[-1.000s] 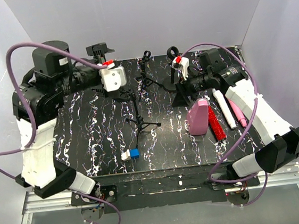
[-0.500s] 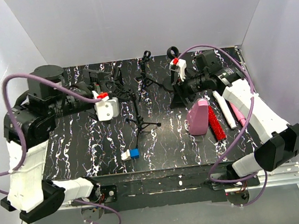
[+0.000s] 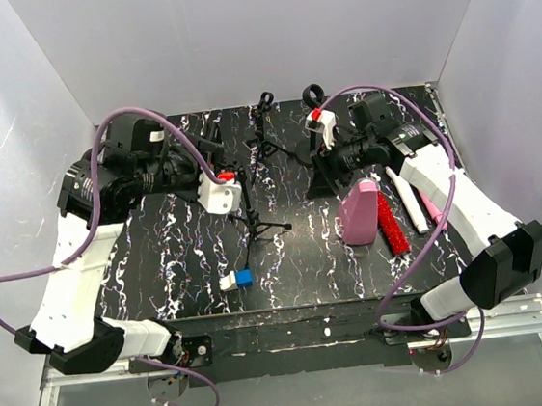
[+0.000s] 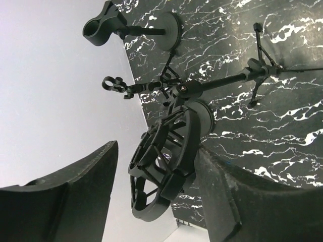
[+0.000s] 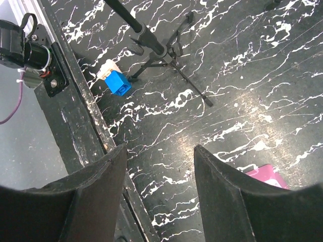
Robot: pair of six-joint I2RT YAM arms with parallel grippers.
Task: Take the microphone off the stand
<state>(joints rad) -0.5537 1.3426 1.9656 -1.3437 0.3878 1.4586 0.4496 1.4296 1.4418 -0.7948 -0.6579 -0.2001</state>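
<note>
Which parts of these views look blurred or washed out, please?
Left wrist: the left hand's fingers are dark and soft, the wall behind bleached; right wrist: a dull sheen on the table; top external: even light, sharp throughout.

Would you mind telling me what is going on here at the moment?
The left gripper is at the black, cage-like microphone mounted on the tripod stand, with its fingers either side of it but not clamped shut. The microphone is not yet off the stand. The right gripper hovers open above the table, holding nothing.
</note>
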